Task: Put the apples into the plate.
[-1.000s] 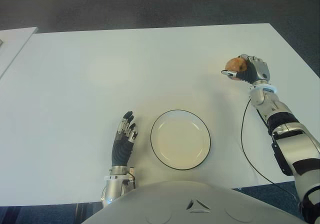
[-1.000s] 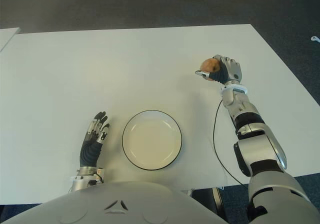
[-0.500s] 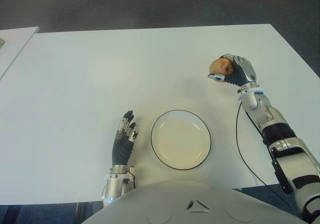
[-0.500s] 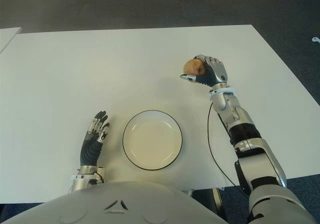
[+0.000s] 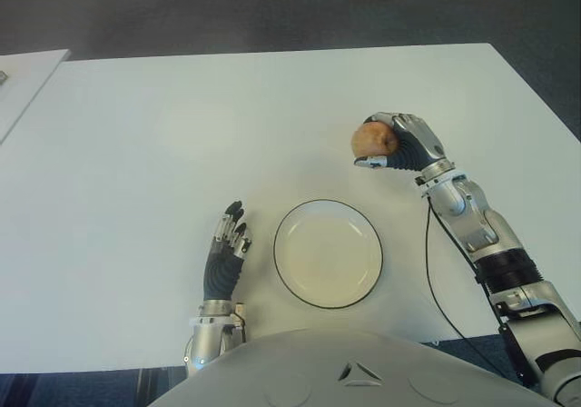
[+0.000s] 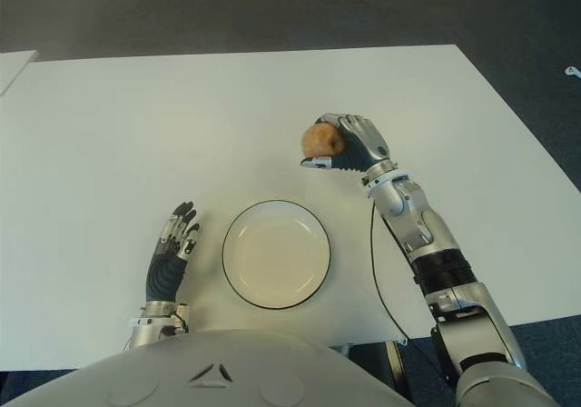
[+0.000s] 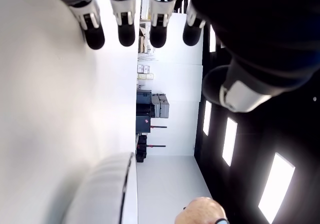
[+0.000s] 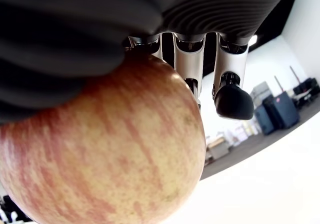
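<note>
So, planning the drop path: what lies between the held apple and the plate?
Only bare table, as both eye views show; the right hand holds the apple beyond the plate.

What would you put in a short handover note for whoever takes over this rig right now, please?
Right hand: shut on the apple, held above the white table, beyond the plate and to its right.
Left hand: open, holding nothing, showing just left of the plate, fingers pointing away from the robot.
Plate: at the near edge of the table in front of the robot, nothing in it.
Done: the apple is picked up.
Left: bring it over the plate, lower it and release. No other apple is in view.
</note>
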`<state>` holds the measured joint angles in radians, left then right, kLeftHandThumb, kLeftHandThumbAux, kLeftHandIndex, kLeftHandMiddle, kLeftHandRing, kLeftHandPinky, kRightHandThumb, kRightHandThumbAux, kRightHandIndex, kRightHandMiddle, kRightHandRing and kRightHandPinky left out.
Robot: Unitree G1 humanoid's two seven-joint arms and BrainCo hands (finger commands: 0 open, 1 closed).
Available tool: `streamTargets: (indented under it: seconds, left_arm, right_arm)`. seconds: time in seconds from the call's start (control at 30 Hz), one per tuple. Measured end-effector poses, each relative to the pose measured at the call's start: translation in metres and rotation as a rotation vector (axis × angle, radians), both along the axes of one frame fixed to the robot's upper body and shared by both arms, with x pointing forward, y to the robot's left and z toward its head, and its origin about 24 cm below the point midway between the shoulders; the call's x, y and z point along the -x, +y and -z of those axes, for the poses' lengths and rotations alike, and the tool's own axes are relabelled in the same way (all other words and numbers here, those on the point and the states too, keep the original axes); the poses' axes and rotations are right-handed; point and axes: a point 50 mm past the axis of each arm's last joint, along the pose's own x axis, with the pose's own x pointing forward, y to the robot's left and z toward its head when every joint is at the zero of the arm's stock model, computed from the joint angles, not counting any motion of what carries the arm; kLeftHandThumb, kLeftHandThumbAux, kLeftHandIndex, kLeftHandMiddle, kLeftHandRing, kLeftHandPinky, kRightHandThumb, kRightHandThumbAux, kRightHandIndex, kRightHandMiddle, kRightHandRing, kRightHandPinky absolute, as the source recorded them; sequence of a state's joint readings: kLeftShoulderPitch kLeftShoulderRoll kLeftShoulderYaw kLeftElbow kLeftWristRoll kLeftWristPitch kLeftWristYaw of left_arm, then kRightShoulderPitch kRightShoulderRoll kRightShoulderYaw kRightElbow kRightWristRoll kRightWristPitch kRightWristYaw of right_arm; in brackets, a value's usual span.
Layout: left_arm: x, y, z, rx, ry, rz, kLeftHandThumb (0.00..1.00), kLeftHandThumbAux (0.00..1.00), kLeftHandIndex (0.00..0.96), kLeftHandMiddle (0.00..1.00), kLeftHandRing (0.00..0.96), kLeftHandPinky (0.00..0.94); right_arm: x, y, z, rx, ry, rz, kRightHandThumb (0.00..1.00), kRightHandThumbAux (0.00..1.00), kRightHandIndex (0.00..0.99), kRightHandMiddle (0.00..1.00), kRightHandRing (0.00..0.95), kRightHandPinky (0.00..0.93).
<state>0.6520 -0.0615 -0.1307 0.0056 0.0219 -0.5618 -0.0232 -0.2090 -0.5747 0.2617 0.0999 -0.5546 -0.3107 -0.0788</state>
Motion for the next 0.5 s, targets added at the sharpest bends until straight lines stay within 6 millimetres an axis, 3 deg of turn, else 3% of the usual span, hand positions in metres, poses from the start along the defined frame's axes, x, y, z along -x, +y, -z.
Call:
streamTargets:
  seconds: [0.5]
  left_arm:
    - [0.0, -0.002, 0.0, -0.004, 0.002, -0.028, 0.007, 0.506, 0.0, 0.0, 0.0, 0.0]
  right_arm:
    - [0.045, 0.044, 0.009, 0.031, 0.089, -0.265, 0.702, 0.72, 0.439, 0.84, 0.832, 0.789]
